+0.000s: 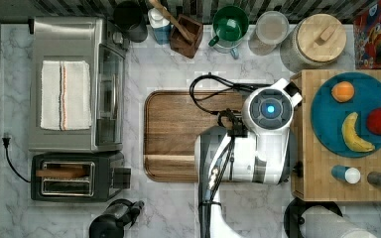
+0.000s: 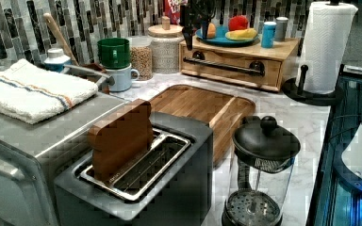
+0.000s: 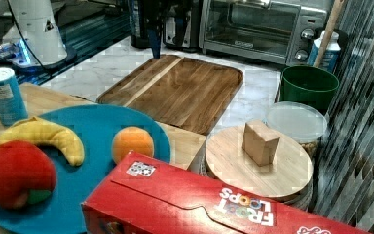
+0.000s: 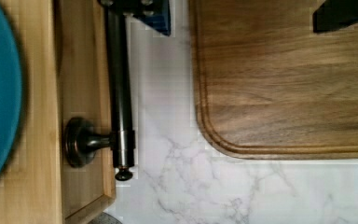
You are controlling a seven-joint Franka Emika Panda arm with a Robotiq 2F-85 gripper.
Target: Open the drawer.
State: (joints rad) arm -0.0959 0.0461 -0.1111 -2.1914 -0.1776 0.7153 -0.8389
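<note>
Bamboo drawer (image 2: 231, 66) sits shut beneath the hovering tool (image 2: 188, 35).

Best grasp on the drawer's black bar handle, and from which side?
Grip the long black bar handle of the light-wood drawer mid-span, between its two round standoffs, coming from the marble counter side: the bar stands off the front, leaving room behind it.

Bamboo drawer (image 2: 226, 63), black bar handle (image 2: 224, 66), shut

pale matt wood drawer (image 4: 81, 93), dark satin metal handle (image 4: 120, 84), glossy veined marble counter (image 4: 168, 186), darker smooth wood tray (image 4: 284, 79).
</note>
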